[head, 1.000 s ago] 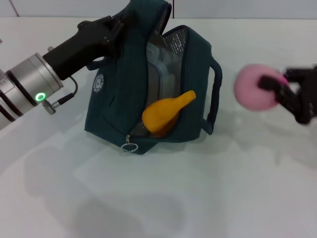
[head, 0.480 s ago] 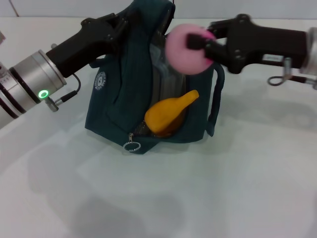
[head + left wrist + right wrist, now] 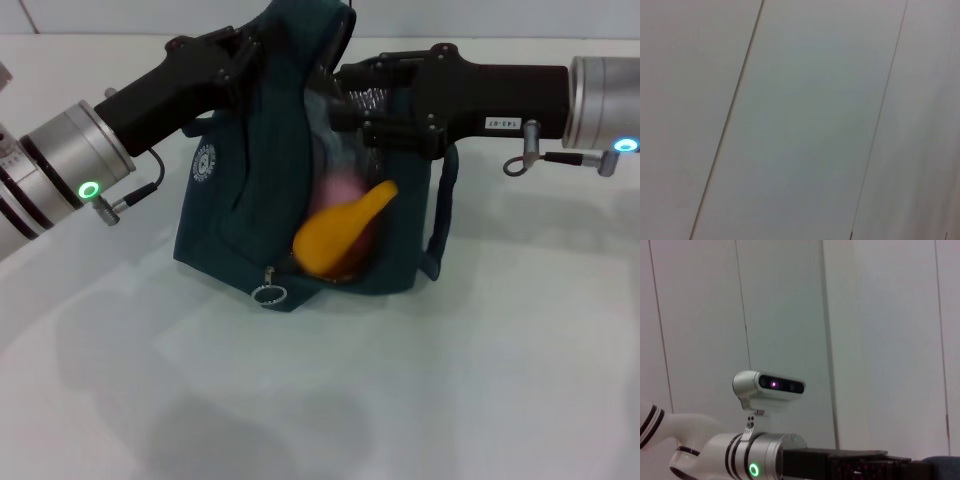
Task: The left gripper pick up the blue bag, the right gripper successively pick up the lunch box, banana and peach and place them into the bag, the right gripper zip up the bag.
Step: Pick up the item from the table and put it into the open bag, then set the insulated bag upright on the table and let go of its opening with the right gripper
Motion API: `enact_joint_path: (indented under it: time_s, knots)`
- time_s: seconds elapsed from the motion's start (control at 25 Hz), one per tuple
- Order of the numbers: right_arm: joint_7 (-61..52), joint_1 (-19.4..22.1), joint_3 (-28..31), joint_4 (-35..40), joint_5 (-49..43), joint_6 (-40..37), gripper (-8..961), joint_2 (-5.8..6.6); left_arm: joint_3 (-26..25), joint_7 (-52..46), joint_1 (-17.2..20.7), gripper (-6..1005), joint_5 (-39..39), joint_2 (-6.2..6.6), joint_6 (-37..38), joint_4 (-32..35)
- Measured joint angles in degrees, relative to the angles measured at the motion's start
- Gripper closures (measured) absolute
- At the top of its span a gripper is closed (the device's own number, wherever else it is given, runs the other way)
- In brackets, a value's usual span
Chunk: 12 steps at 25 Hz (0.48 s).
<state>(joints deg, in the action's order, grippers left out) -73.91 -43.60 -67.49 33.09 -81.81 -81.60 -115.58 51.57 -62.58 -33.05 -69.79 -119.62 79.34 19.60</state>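
Note:
The blue bag (image 3: 240, 200) stands open in the head view, and my left gripper (image 3: 243, 52) is shut on its raised top edge. My right gripper (image 3: 345, 98) hovers at the bag's mouth, open and holding nothing. The pink peach (image 3: 341, 187) lies inside the bag below it. The yellow banana (image 3: 340, 226) sticks out of the opening in front of the peach. A sliver of the clear lunch box (image 3: 318, 128) shows deeper inside, mostly hidden by the right gripper. The left wrist view shows only wall.
The bag's zipper pull ring (image 3: 266, 294) hangs at the front lower corner, and a carry handle (image 3: 442, 205) loops on its right side. The white table (image 3: 400, 380) stretches in front. The right wrist view shows the left arm (image 3: 760, 462) against the wall.
My right gripper carried the peach from the right to the bag's mouth and let it go. The peach now lies inside the bag behind the banana. The left arm stayed put.

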Motion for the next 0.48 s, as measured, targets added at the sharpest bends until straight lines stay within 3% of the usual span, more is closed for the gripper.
enact_joint_path:
  time_s: [0.2,0.36,0.48]
  knots:
    - [-0.21,3.42,0.45,3.24,0.74,-1.23,487,0.0,0.05,0.0,0.0,960,0.01,0.0,-0.01,0.0]
    - [0.2,11.83,0.61,10.37,1.79,-5.94,312,0.35,0.0,0.0,0.0,960,0.0,0.0,-0.05,-0.01]
    - [0.32,18.59,0.7,15.76,-0.29,-9.4,330,1.15,-0.21,0.0,0.2,960,0.01,0.04,-0.07,0.0]
